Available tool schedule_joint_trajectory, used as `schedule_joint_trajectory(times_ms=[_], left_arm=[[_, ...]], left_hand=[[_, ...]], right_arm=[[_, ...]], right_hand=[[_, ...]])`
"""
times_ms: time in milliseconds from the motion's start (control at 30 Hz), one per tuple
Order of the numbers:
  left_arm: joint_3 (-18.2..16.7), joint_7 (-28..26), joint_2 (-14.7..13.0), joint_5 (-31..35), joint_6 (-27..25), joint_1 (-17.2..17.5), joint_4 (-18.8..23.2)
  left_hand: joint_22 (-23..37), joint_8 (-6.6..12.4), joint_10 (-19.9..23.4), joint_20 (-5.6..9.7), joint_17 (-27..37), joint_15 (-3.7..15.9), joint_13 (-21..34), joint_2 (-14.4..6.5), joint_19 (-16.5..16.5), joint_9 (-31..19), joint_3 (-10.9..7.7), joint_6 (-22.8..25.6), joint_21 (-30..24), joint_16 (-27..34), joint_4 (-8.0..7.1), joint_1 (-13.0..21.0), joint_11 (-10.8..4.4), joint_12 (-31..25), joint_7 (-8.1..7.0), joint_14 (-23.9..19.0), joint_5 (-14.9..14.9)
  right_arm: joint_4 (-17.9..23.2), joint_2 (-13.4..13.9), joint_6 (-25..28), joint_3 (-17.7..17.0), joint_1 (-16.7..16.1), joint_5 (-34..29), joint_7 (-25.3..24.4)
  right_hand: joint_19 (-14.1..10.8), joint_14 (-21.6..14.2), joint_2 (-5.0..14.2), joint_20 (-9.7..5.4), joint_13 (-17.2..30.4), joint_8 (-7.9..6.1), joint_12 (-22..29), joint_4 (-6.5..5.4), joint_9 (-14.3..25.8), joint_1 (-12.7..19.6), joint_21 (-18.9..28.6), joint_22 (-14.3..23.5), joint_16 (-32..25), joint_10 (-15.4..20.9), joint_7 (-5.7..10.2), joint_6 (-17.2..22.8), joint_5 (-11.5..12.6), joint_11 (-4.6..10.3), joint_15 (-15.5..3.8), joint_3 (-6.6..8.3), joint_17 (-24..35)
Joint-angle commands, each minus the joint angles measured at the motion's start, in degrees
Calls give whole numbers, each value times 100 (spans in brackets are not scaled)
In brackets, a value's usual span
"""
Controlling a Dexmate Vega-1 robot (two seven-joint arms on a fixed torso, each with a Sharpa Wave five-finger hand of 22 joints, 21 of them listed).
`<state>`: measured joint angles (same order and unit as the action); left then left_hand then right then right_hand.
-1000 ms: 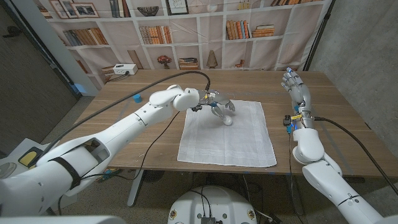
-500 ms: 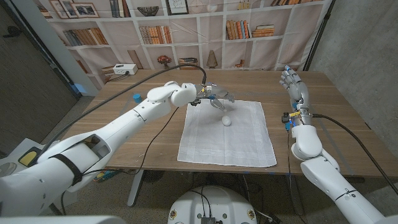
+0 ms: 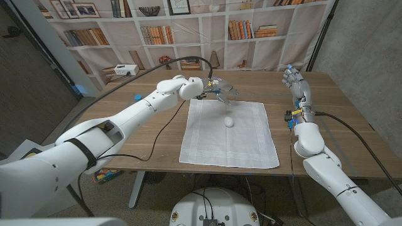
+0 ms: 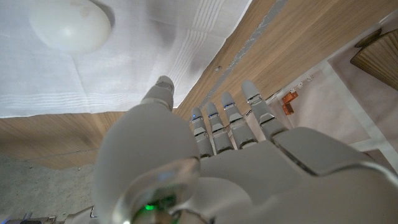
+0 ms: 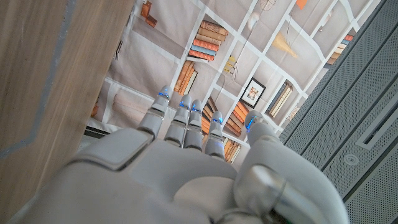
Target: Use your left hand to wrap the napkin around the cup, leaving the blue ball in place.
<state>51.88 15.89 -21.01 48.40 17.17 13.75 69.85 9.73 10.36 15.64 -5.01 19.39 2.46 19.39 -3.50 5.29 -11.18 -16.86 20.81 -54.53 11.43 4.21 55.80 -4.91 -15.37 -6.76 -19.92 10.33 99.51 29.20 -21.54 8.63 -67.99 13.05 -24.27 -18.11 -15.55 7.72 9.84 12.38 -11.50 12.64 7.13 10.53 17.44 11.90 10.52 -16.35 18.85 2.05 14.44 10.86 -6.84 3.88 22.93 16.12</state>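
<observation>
Head view — the white napkin point(image 3: 230, 134) lies spread flat on the tabletop point(image 3: 157, 135), with a small white rounded object point(image 3: 230, 122), not plainly a cup, sitting on its far half. The left hand point(image 3: 221, 91) hovers at the napkin's far edge, fingers spread and holding nothing, probably placed to take that edge. The right hand point(image 3: 298, 86) is held about level near the right side, fingers loosely apart, empty, apparently kept out of the way. A small blue thing point(image 3: 137, 98) sits well to the left, too small to identify. Left wrist view — the fingers point(image 4: 231, 117) reach over bare wood beside the napkin's hem, apart from the white object. Right wrist view — the fingers point(image 5: 186, 121) point toward bookshelves point(image 5: 205, 46), gripping nothing.
</observation>
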Motion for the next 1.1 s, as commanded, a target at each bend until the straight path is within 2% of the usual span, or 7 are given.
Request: schedule_joint_trajectory(times_ms=[33, 200, 400, 667, 767, 933, 1100], left_arm=[[801, -491, 782, 286, 226, -921, -1567], [1125, -700, 1143, 261, 421, -1238, -2183], [1434, -902, 1479, 169, 616, -1488, -2746], [1848, -1171, 1931, 108, 740, -1766, -3465], [2009, -1316, 2171, 79, 759, -1880, -3858], [2315, -1550, 2608, -1, 681, -2053, -4530], [2655, -1623, 2901, -131, 346, -2131, -4837]], left_hand=[[33, -39, -210, 16, -27, 80, -27, 55, -23, -6, 29, -230, 68, -19, 53, -96, -54, 116, -95, 120, -29], [35, -15, -310, 54, -62, 72, -66, 179, -44, -1, 136, -332, 125, -15, 69, -209, -65, 182, -151, 245, -19], [36, -12, -343, 55, -77, 71, -90, 218, -61, 3, 199, -414, 163, 3, 49, -309, -75, 207, -200, 287, -6], [37, 2, -352, 63, -100, 72, -111, 240, -52, 6, 216, -436, 187, 9, 74, -315, -104, 220, -250, 314, 16], [38, -17, -381, 74, -108, 76, -121, 237, -53, 7, 221, -511, 201, 13, 86, -311, -103, 235, -279, 334, 26], [39, -37, -495, 86, -123, 64, -145, 210, -64, 10, 227, -668, 237, 21, 109, -304, -88, 285, -249, 386, 47], [40, -24, -526, 82, -133, 50, -159, 174, -70, 11, 212, -696, 258, 26, 134, -268, -71, 297, -235, 413, 60]], right_arm=[[-97, 87, 26, -68, 104, 93, 92], [-96, 144, 12, -112, 98, 131, 149], [-73, 201, -25, -187, 29, 199, 201], [-31, 242, -88, -291, -101, 255, 214], [-28, 252, -111, -319, -134, 272, 225], [-48, 261, -164, -344, -161, 294, 256], [-50, 264, -209, -382, -212, 315, 265]], right_hand=[[-13, -44, -28, 10, 24, 20, -5, 24, 31, 16, 52, 19, 16, 57, 19, 38, 26, 22, 4, 5, 6], [-9, -44, -26, 7, 24, 20, -6, 26, 31, 19, 50, 19, 17, 59, 16, 40, 27, 10, 3, 4, 6], [-6, -47, -24, 7, 24, 20, -7, 26, 32, 20, 49, 19, 15, 58, 17, 40, 27, 11, 4, 3, 8], [-8, -53, -23, 6, 25, 13, -9, 26, 32, 20, 50, 19, 12, 58, 5, 61, 28, 33, -6, -1, 12], [-8, -49, -25, 10, 25, 13, -8, 27, 32, 21, 50, 19, 14, 61, 4, 65, 29, 26, -2, -2, 12], [-10, -54, -26, 14, 25, 12, -6, 28, 32, 21, 50, 19, 12, 70, 9, 70, 28, 12, 2, -4, 13], [-7, -53, -27, 11, 26, 11, -8, 28, 32, 21, 49, 19, 13, 68, 6, 76, 28, 10, 6, -6, 13]])
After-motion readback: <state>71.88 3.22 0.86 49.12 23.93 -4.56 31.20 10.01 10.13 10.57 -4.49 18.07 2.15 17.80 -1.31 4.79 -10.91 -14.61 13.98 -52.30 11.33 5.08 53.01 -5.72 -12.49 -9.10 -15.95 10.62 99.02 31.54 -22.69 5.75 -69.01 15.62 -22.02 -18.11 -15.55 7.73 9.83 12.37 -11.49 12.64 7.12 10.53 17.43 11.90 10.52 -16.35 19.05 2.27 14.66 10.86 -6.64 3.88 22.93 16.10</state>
